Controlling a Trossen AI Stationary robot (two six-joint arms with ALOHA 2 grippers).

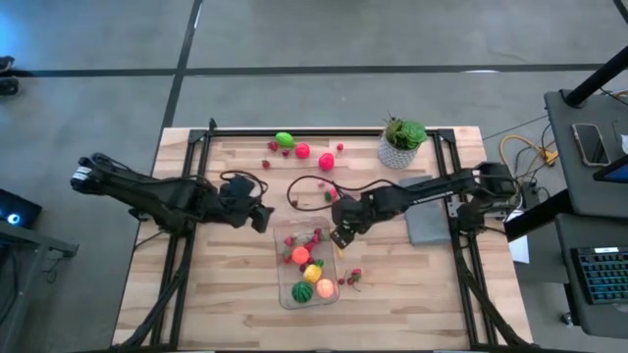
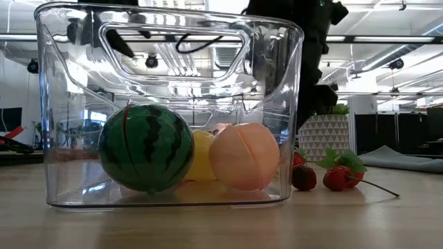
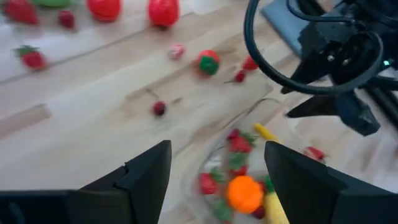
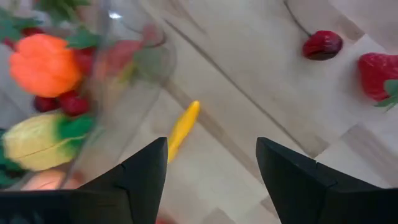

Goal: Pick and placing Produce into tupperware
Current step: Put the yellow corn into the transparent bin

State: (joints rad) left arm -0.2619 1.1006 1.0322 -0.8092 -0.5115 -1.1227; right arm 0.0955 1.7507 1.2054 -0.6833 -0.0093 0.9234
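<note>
The left arm reaches in across the table; the left gripper [image 1: 263, 218] hovers beside the tupperware [image 1: 285, 291], fingers apart, empty. The right gripper [image 1: 340, 237] hangs over the container's far right corner, fingers apart, empty. Produce [image 1: 303, 290] fills the tupperware; more pieces [image 1: 302, 150] lie scattered on the table [image 1: 216, 304]

The left gripper [image 1: 263, 218] hangs at mid-table on an arm stretched in from the left, fingers parted and empty. The right gripper [image 1: 340, 238] points down opposite it, jaws apart, holding nothing.
</note>
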